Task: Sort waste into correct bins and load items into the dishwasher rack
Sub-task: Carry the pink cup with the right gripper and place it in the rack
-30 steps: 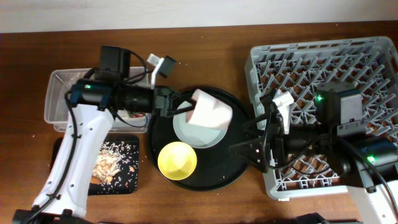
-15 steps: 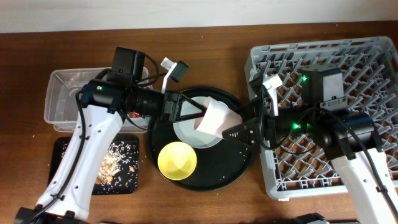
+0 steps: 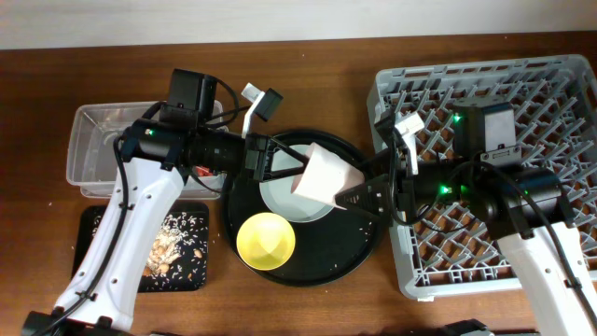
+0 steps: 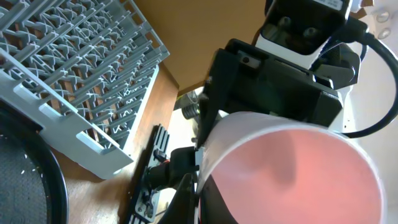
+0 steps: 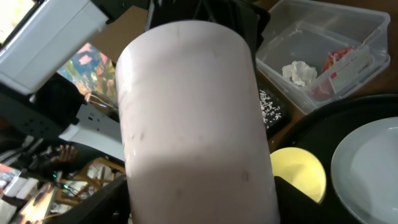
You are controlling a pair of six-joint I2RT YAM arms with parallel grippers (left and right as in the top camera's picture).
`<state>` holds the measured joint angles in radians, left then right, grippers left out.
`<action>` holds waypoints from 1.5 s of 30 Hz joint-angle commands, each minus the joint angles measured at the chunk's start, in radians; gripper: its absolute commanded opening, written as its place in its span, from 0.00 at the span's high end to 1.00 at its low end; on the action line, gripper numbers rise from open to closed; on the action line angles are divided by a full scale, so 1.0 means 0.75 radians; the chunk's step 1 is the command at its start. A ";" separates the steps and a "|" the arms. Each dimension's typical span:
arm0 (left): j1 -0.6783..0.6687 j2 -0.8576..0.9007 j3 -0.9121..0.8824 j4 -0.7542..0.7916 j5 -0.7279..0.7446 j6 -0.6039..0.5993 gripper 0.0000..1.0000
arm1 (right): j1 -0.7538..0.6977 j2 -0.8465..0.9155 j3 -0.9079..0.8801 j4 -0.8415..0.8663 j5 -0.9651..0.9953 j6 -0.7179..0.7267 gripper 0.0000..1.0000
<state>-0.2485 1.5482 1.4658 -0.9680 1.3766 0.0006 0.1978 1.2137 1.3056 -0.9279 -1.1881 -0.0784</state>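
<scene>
Plainly, at the far left the clear tub (image 3: 93, 140) sits on the desk (image 3: 308, 65); the right wrist view shows the white tissue (image 5: 298, 73) and the red wrapper (image 5: 341, 57) lying in it; the wrapper carries print, but too small for us to read; below the tub the shallow black tray (image 3: 91, 224) holds the pale grains (image 3: 173, 245).

Next comes the left gripper (image 3: 297, 171), its fingers closed on the pink cup (image 3: 322, 175); the cup hangs tipped on its side, mouth toward the left arm, in the air above the pale plate (image 3: 278, 198) and the round black tray (image 3: 227, 219), near the yellow bowl (image 3: 266, 240); just where on the rim the fingers bite we cannot tell.

We judge the cup to be light, stiff plastic, smooth and rather slippery, unlikely to break if dropped; the soundest hold is across the body near its middle, or over the rim with one finger inside; we see no label or writing on it.

To its right the right gripper (image 3: 353, 194) has its fingers spread wide either side of the cup's base end; whether they touch it we cannot tell; farthest right stands the grey rack (image 3: 522, 93), where we take the cup to be bound.
</scene>
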 commanded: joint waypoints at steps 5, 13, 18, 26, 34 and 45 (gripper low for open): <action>-0.001 -0.006 0.011 -0.004 -0.062 0.025 0.91 | -0.003 -0.002 0.021 0.138 -0.042 0.005 0.43; -0.038 -0.006 0.011 -0.048 -0.162 0.026 0.83 | -0.003 -0.002 0.021 0.171 0.065 0.006 0.46; 0.018 -0.006 0.011 -0.043 -0.419 0.024 0.75 | -0.004 -0.002 0.021 0.165 0.115 0.006 0.47; 0.203 -0.006 0.011 -0.053 -0.742 0.015 0.71 | -0.004 -0.002 0.021 0.043 0.732 0.068 0.51; 0.200 -0.006 0.009 -0.154 -0.881 0.016 0.71 | -0.004 0.017 0.020 -0.080 1.778 0.291 0.51; 0.200 -0.006 -0.032 -0.172 -0.890 0.017 0.71 | -0.084 0.429 0.020 0.097 1.877 0.291 0.51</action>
<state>-0.0986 1.5482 1.4635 -1.0981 0.7132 0.0074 0.1680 1.5192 1.3064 -0.8726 0.2012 0.1314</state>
